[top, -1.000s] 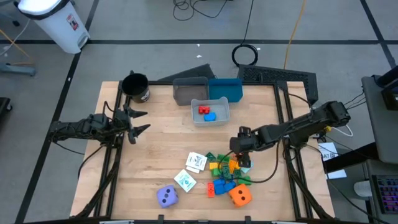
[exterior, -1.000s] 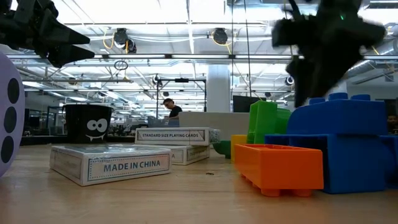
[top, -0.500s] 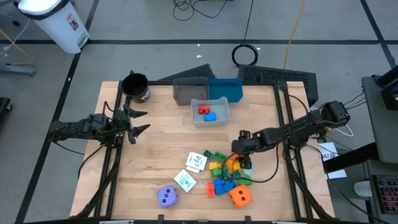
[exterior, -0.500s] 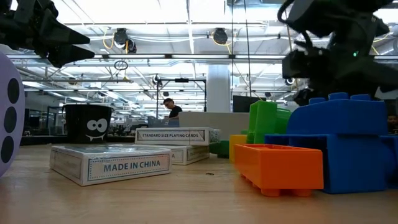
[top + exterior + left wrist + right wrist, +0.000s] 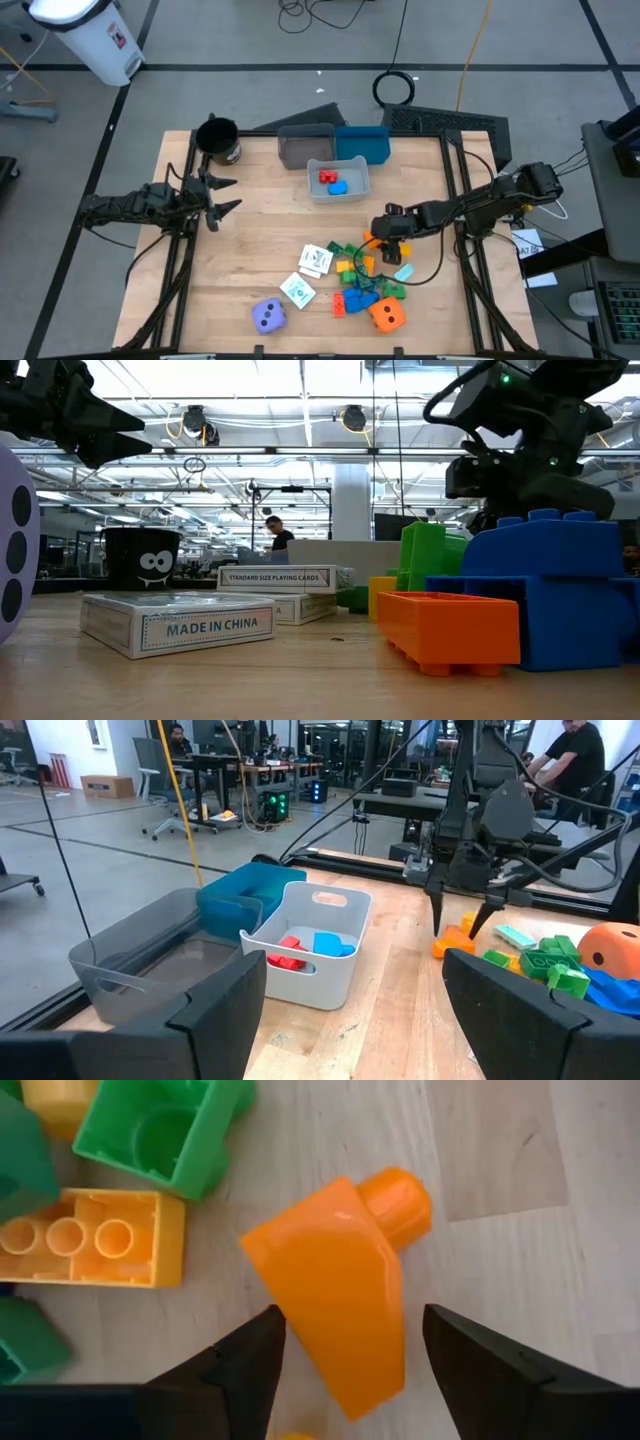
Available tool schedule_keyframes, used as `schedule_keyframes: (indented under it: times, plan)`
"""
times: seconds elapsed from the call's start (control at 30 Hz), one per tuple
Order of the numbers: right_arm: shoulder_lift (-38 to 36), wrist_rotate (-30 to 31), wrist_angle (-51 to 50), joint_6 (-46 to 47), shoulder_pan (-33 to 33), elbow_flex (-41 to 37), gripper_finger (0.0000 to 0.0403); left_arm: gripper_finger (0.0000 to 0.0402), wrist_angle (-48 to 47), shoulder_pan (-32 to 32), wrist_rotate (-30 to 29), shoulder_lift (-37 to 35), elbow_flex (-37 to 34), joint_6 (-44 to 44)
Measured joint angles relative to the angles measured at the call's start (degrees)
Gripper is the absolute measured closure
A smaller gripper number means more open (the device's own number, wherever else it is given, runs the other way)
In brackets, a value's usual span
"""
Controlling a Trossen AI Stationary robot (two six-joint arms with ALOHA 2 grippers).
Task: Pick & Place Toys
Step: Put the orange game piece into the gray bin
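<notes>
On the near side of the table, the low view reads "MADE IN CHINA" on one white card box (image 5: 178, 624) and "STANDARD SIZE PLAYING CARDS" on another (image 5: 277, 578) behind it; the black cup (image 5: 141, 558) shows a cartoon face. The right gripper (image 5: 390, 243) hangs over the toy pile's far edge, its fingers (image 5: 220, 1372) straddling an orange sloped block (image 5: 340, 1305) lying on the wood beside a yellow brick (image 5: 92, 1238) and a green block (image 5: 165, 1122). Its jaws stand partly apart, narrower than a second ago, probably not yet touching the block. Since then it has moved slightly down toward the table. The left gripper (image 5: 222, 195), spread wide, waits at the table's left. A red and a blue block lie in the white bin (image 5: 358, 186).
</notes>
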Motion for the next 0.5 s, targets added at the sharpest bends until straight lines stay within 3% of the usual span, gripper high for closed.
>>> schedule_keyframes:
  times: [0.5]
  plan:
    - [0.0,0.01,0.31,-1.27,-0.02,0.02,0.0214,0.0091,1.98,-0.02,0.01,0.01,0.0,-0.16]
